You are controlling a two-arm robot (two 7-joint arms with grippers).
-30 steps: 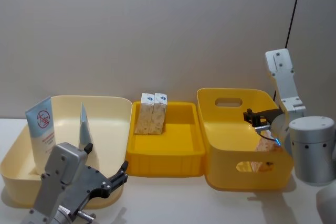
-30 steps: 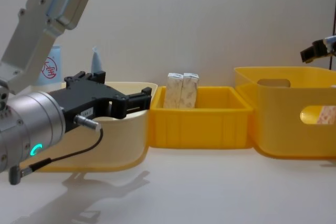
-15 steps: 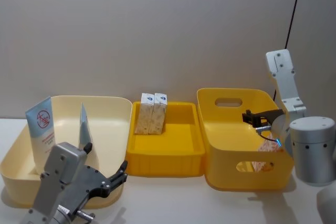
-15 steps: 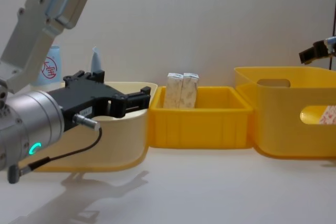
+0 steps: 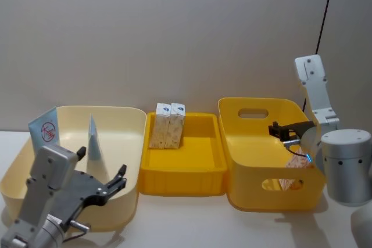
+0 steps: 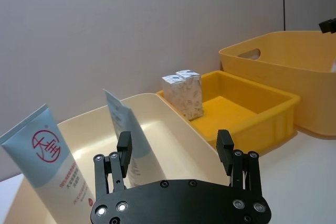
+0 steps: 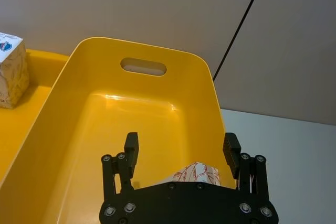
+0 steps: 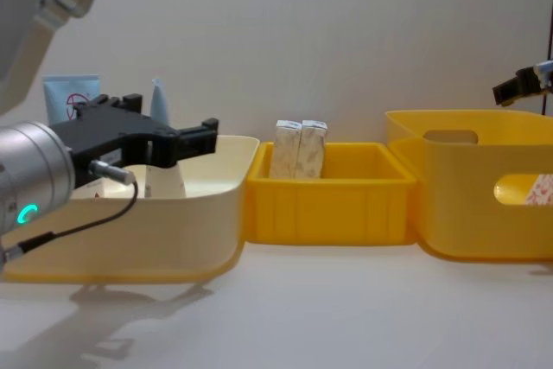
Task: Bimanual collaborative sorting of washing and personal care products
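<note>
Two cartons (image 5: 167,125) stand in the tray (image 5: 183,183), with the light-blue tube (image 5: 45,132) and white tube (image 5: 93,140) in the cream bin (image 5: 131,143). A third carton (image 7: 197,171), I judge, is left in the yellow bin (image 5: 256,193) near my right gripper (image 7: 181,142), which is wide open and empty, as is my left gripper (image 6: 174,140).

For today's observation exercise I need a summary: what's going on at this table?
Care products are being sorted into bins. The left end effector hovers open by the cream bin, where a red-logo tube and a white tube stand. The right end effector hangs open over the tall yellow bin, above a carton inside. Two cartons stand in the middle tray.
</note>
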